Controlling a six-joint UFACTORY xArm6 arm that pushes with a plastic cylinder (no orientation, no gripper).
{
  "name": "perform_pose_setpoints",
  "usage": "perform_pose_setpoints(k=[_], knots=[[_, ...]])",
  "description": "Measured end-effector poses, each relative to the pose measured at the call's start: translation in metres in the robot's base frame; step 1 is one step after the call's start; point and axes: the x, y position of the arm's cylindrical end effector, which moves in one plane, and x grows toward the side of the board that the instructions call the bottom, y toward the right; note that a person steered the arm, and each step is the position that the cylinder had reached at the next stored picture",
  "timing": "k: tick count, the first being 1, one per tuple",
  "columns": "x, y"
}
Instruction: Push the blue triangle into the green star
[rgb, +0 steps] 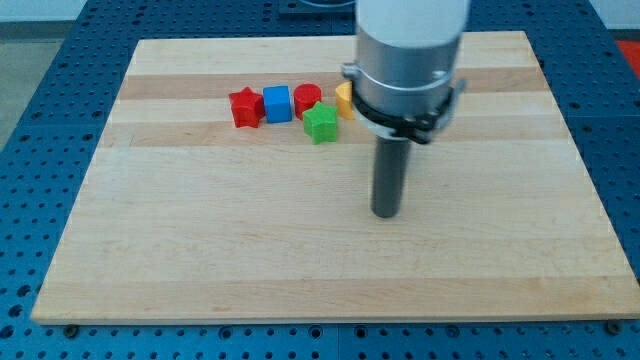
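Moving apart, lower right of green star (321, 124): my tip (386, 213).

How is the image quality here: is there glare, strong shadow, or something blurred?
Camera view: even, soft light, no glare on the wooden board; only faint shadow beside my tip; the blocks, such as the green star, look sharp; the arm's large grey cylinder is slightly soft.

The tabletop (300, 250) is pale wood with faint lighter and darker stripes running across it. On it sit a red star (244, 107), a blue cube (277, 103), a second red block (306, 99), a green star (321, 124) and a yellow-orange block (344, 100). The rod is dark grey down to the tip (385, 214), under a silver-grey cylinder (410, 50). The surrounding perforated base (60, 90) is blue.
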Motion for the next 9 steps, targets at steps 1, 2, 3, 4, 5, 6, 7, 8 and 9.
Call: perform_pose_setpoints(k=[1, 2, 3, 4, 5, 6, 7, 8, 9], knots=[[-0.008, 0.072], [-0.052, 0.128], [-0.083, 0.134], [-0.094, 0.123], [-0.094, 0.091], [-0.094, 0.054], [-0.095, 0.055], [-0.098, 0.055], [-0.098, 0.036]])
